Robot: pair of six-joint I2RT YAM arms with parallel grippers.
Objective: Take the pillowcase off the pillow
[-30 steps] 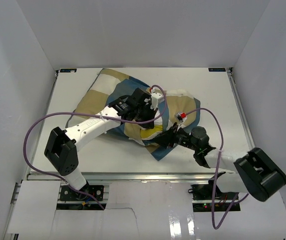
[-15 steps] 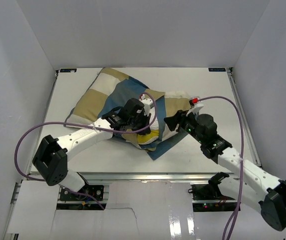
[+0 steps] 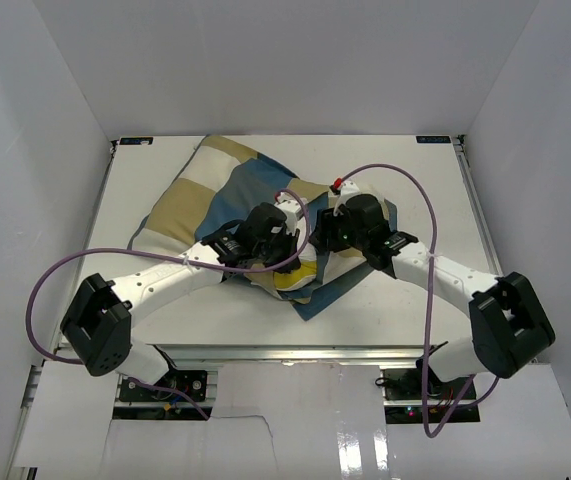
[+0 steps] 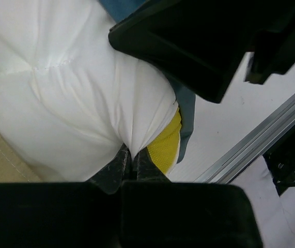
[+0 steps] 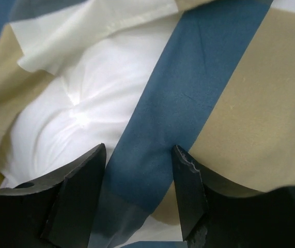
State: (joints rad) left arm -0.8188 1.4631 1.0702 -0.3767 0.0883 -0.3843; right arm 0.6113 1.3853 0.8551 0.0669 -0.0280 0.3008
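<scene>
- The left gripper (image 4: pixel 132 157) has its two black fingers pinched tight on a fold of the pillow (image 4: pixel 59 93), a plump white rectangular cushion. The cloth puckers into creases that run down to the pinch.
- Just beside that pinch, on its right in the left wrist view, a strip of the pillow's yellow mesh edge (image 4: pixel 165 144) shows. A blue hem of cover cloth lies beyond it.
- The right gripper (image 5: pixel 137 170) stands with its jaws well apart and holds nothing. They straddle a blue band of the pillowcase (image 5: pixel 188 93), a large soft fabric cover checked in blue, tan and cream blocks. Whether the fingertips touch the cloth cannot be told.
- In the right wrist view the cover's mouth gapes to the left of that band, and bare white pillow (image 5: pixel 70 119) shows inside under a cream flap.
- From above, the two grippers sit close together near the middle of the white table (image 3: pixel 155 170), the left gripper (image 3: pixel 283 232) just left of the right gripper (image 3: pixel 323 232).
- The pillowcase (image 3: pixel 215 190) spreads from the far left of the table towards the centre, still wrapped round most of the pillow — only a white and yellow corner (image 3: pixel 293 275) pokes out at the near end, below the grippers.
</scene>
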